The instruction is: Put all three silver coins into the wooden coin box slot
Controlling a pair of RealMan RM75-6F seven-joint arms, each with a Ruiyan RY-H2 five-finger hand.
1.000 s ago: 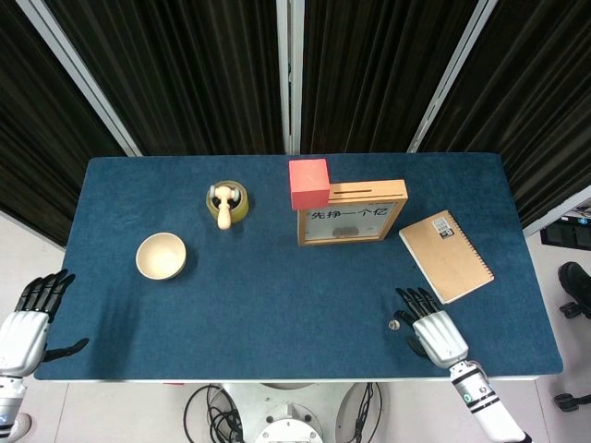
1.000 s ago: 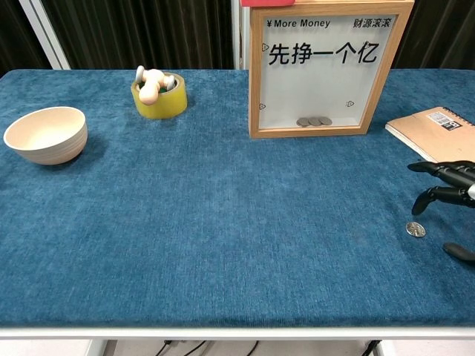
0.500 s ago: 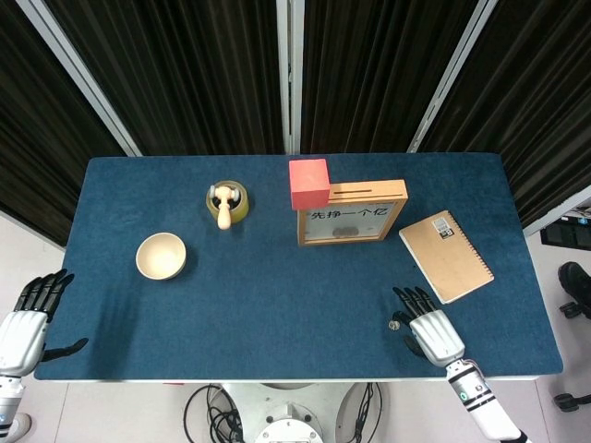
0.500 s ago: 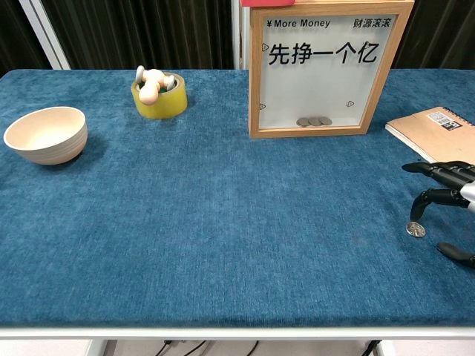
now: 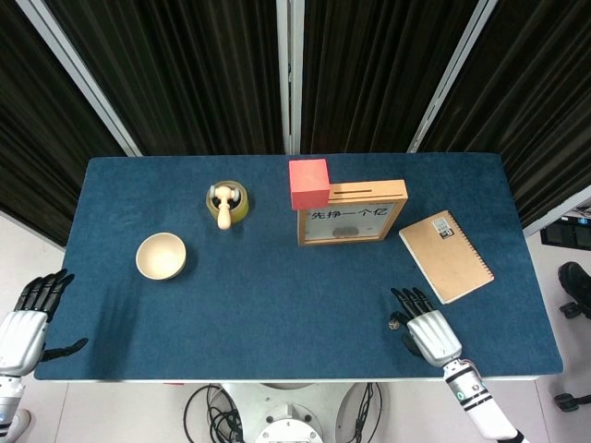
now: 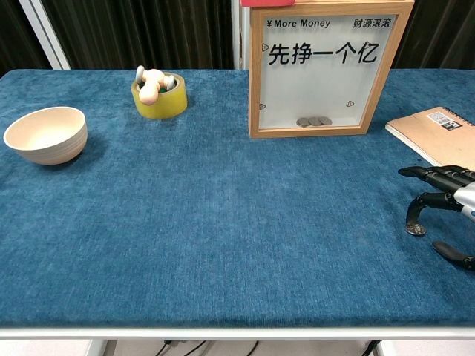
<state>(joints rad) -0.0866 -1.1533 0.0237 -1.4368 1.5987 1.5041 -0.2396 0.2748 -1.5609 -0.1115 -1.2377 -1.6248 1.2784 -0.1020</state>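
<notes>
The glass-fronted wooden coin box (image 6: 319,70) holds coins at its bottom; a yellow tape roll (image 6: 159,99) cradles a small wooden figure (image 6: 151,83); the cream bowl (image 6: 46,134) looks empty; the right hand (image 6: 447,204), fingers spread, sets one fingertip on the silver coin (image 6: 415,230) on blue felt; the left hand (image 5: 26,317) hangs open off the table.

Blue table (image 5: 277,295): bowl (image 5: 161,256), tape roll (image 5: 227,205), coin box (image 5: 351,213), notebook (image 5: 446,256), coin (image 6: 415,229).

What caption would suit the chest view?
Right hand reaches a fingertip onto a silver coin before the wooden coin box.
</notes>
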